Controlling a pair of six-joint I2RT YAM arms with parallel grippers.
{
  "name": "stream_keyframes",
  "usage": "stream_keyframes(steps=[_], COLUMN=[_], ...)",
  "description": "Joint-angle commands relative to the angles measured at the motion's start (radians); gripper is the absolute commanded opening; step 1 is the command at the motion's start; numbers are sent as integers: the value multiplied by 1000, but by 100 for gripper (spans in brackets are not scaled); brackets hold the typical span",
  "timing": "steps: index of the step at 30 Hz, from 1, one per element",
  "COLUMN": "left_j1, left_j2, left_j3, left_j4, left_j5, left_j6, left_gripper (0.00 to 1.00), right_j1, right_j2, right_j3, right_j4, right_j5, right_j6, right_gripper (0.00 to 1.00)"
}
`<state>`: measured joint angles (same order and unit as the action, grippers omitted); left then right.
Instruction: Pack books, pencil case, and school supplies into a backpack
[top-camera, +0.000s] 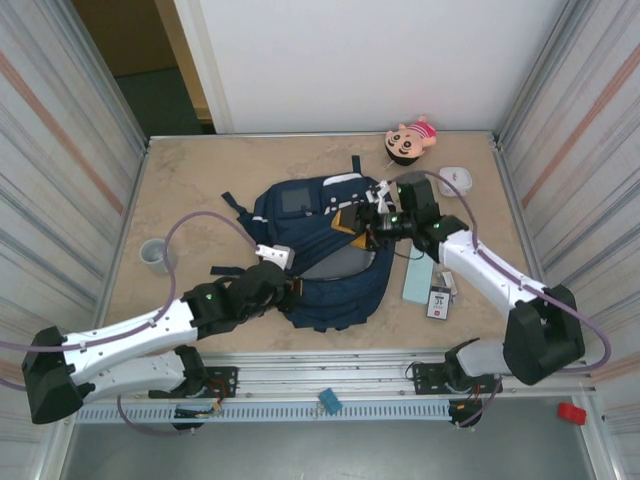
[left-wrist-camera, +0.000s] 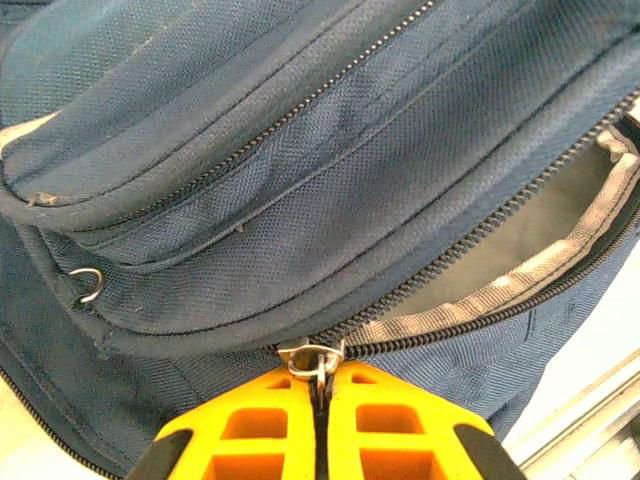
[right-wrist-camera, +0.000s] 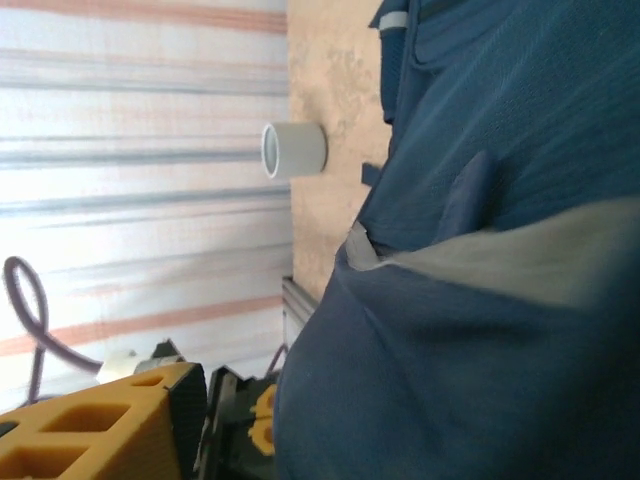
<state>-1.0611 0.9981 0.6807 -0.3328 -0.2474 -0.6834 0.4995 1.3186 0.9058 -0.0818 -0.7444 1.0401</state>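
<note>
Top external view: the backpack (top-camera: 320, 300) lies flat mid-table with its main mouth gaping. Your left gripper (top-camera: 284, 284) is at its near-left edge and your right gripper (top-camera: 360, 222) is at the far-right rim of the mouth. From here you cannot tell how wide the right one stands or whether it holds anything. The pencil case (top-camera: 418, 280) lies on the table just beside the bag's right side, with the school supplies (top-camera: 439, 300) pack close against its near end.

Left wrist view: your left gripper's yellow fingers (left-wrist-camera: 400, 420) are pressed together on the metal zipper pull (left-wrist-camera: 312, 358), at the end of the open zipper. The fabric looks soft and limp, so expect it to follow any tug and the mouth to sag unless it is held. The pull or the stitched rim is probably your firmest purchase. The pencil case looks stiff and light, so take it across its narrow width, near the middle.

Right wrist view: navy fabric sits close, with one yellow finger (right-wrist-camera: 100, 430) at lower left and a grey cup (right-wrist-camera: 295, 150) beyond. You cannot tell the jaw gap.
</note>
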Motion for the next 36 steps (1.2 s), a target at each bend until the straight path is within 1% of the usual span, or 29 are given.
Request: stream_keyframes(steps=[1,3,4,6,7,9,11,12,14,16,19,21,23,24,25,26,28,29,30,33,35,36], left_j1=[5,4,4,4,4,7,24,35,63,81,102,111,112,112,112,111,111,112,112,111,112,112], left_j2=[28,40,41,38,34,22,3,-7,-37,-72,-124,-145,-154,-155,-151,-147,-131,-122,-111,-78,-63,-58], left_j3=[51,63,64,62,58,51,36,27,2,-29,-66,-78,-79,-79,-78,-77,-71,-65,-59,-34,-20,-16], left_j4=[66,75,79,77,66,33,-7,-23,-53,-64,-78,-87,-86,-74,-58,-41,-4,14,30,53,58,60], left_j5=[35,48,52,47,32,0,-11,-12,-6,-6,-12,-14,-7,3,17,29,56,66,78,103,112,113], left_j6=[33,36,36,33,27,8,-9,-18,-31,-34,-29,-23,-18,-13,-10,-6,5,10,18,37,45,43], left_gripper=[0,0,0,0,0,0,0,0,0,0,0,0,0,0,0,0,0,0,0,0,0,0], right_j1=[111,157,166,167,164,152,121,100,47,-3,-71,-123,-163,-170,-165,-154,-110,-88,-60,8,44,57], right_j2=[-63,-61,-53,-39,-34,-31,-29,-27,-19,-6,6,19,32,34,34,30,6,-3,-9,-18,-19,-17], right_j3=[-84,-99,-98,-88,-75,-44,-11,0,32,80,155,181,191,194,190,176,99,56,6,-111,-133,-131], right_j4=[195,213,212,206,184,125,78,62,22,-59,-218,-269,-282,-289,-287,-269,-142,-68,23,243,262,249], right_j5=[241,333,352,341,330,289,203,160,31,-70,-139,-200,-235,-228,-207,-179,-110,-75,-32,106,195,227], right_j6=[173,185,183,168,146,76,19,-3,-51,-121,-250,-295,-301,-301,-290,-264,-153,-95,-19,159,182,172], right_gripper=[63,62,57,33,24,14,9,8,6,4,3,3,4,6,12,21,50,57,60,62,61,59])
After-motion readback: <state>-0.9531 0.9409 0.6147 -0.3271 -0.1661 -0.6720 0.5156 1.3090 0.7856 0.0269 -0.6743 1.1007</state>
